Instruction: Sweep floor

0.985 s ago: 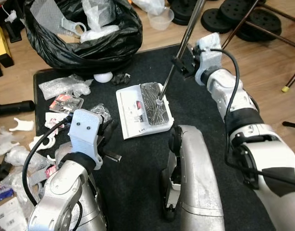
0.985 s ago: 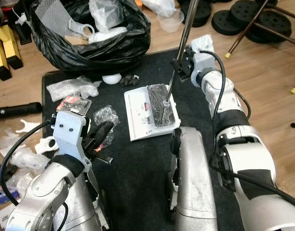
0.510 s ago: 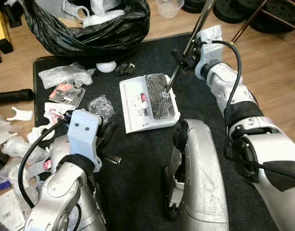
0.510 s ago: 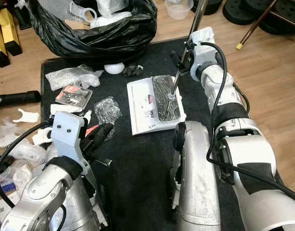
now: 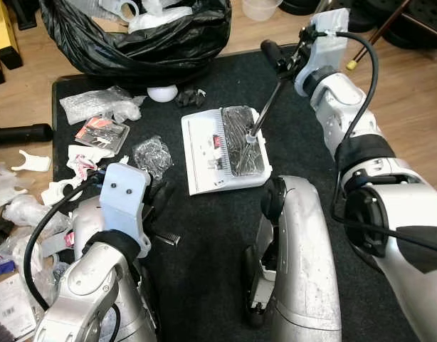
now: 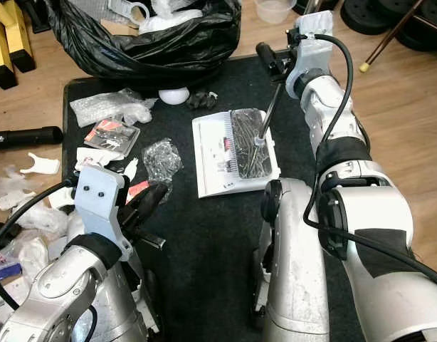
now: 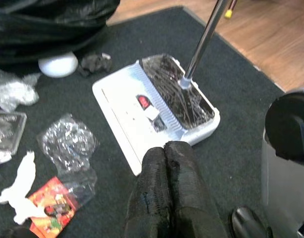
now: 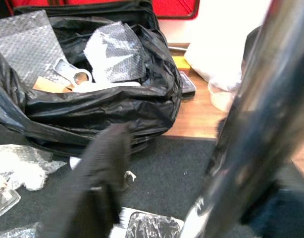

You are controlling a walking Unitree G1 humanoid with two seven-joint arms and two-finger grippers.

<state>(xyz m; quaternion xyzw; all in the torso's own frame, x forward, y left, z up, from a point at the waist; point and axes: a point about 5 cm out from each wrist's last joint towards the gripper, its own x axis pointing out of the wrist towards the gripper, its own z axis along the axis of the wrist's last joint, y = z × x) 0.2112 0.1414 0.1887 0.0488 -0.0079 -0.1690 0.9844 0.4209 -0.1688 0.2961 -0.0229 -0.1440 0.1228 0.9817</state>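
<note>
While the left claw hangs low at the lower left of the head view, its two black fingers pressed together and holding nothing, a silver leg fills the lower middle of the frame above the dark mat. Just beyond the left claw, litter lies on the mat: a red card, a white plastic scrap and a crumpled clear wrapper. At mid-frame sits the white sweeper, flat on the mat, its dark brush bed to the right side of the body. A metal pole joins the sweeper at that brush bed and slants up toward the upper right. There the right claw is open around the pole, one black finger on one side of the shaft. Farther left on the mat lie a packet and a bubble-wrap piece. Near the mat's far edge rest a white ball and a small black lump. Beyond them, at the top of the frame, a black bag stands open, holding plastic wrap and white bits. Wood floor borders the mat, with a black torch at the left edge.
</note>
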